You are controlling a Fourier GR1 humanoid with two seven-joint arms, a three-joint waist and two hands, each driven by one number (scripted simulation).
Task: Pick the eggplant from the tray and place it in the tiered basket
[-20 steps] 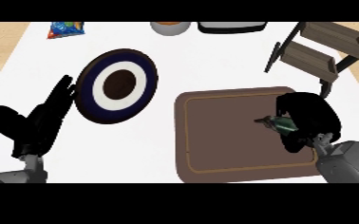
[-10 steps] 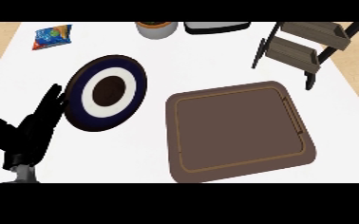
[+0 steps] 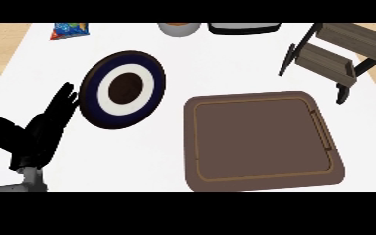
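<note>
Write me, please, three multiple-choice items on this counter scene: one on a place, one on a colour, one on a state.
1. Where in the head view is the wooden tiered basket?
A. upper right
B. lower left
C. centre

2. What colour is the outer band of the round plate?
A. red
B. dark blue
C. yellow

3. How is the left hand?
A. curled round the plate
B. open, fingers straight
C. out of view

Key: 1 A, it stands beyond the brown rectangular tray; 2 B, dark blue surrounds a white ring; 3 B, its fingers point upward beside the plate.
</note>
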